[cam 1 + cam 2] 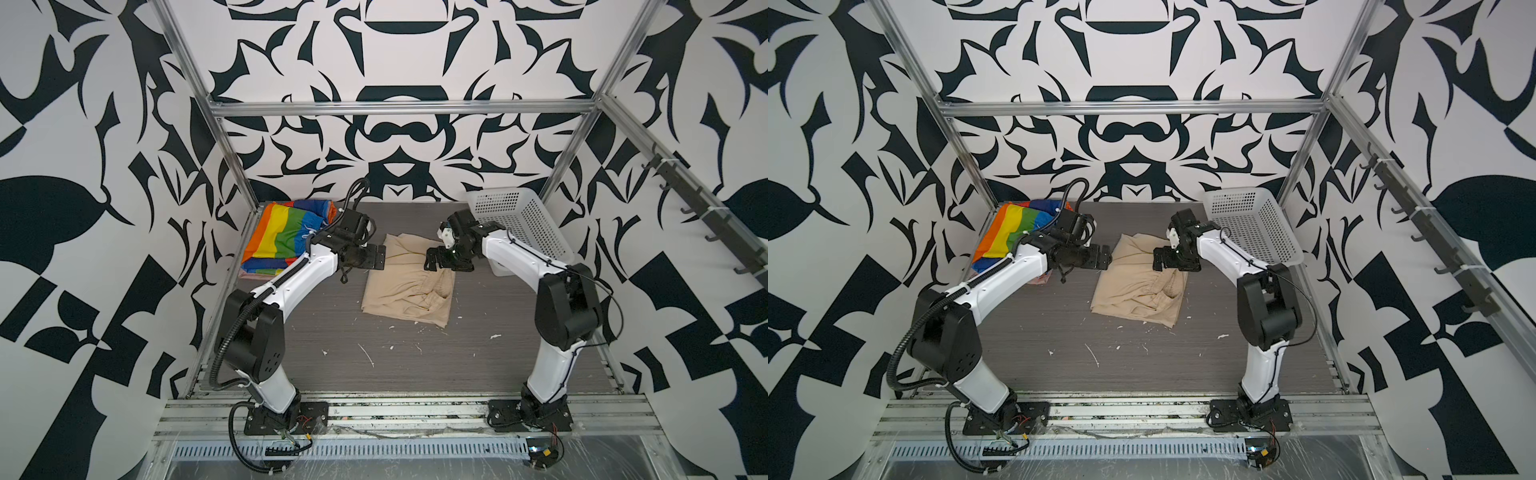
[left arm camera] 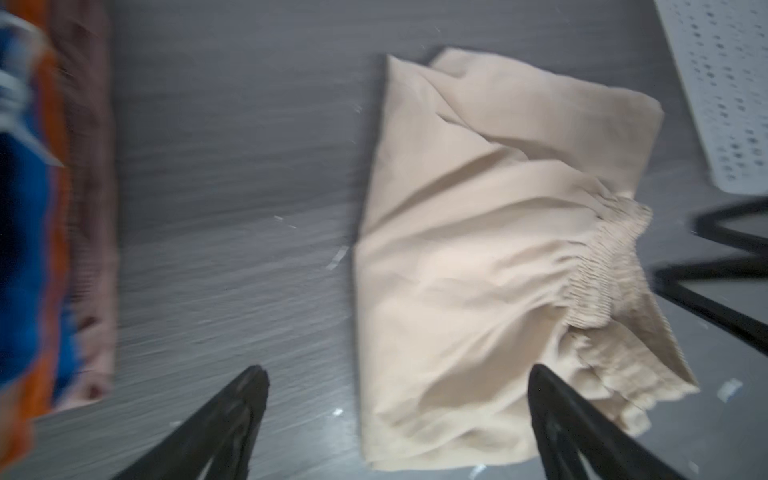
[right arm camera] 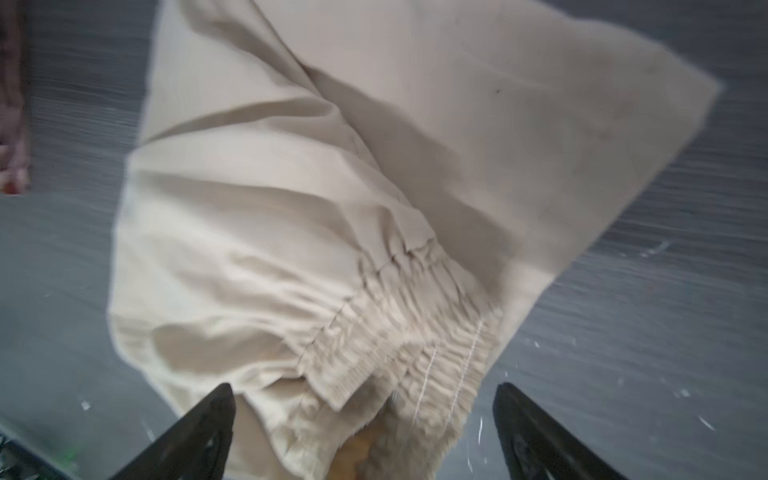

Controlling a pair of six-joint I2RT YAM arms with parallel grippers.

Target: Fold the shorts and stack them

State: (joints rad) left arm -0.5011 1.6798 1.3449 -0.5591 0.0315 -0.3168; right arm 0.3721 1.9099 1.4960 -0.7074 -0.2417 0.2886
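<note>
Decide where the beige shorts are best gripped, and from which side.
Probably the gathered waistband, at the right of the beige shorts, taken from above by the open right gripper near it: its bunched ridge stands proud, while the rest lies flat on the table.

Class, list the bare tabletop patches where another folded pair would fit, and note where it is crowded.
Free: the near table between beige shorts and front rail; far strip between rainbow shorts and basket. Crowded: the middle, left gripper and right gripper at the beige shorts.
</note>
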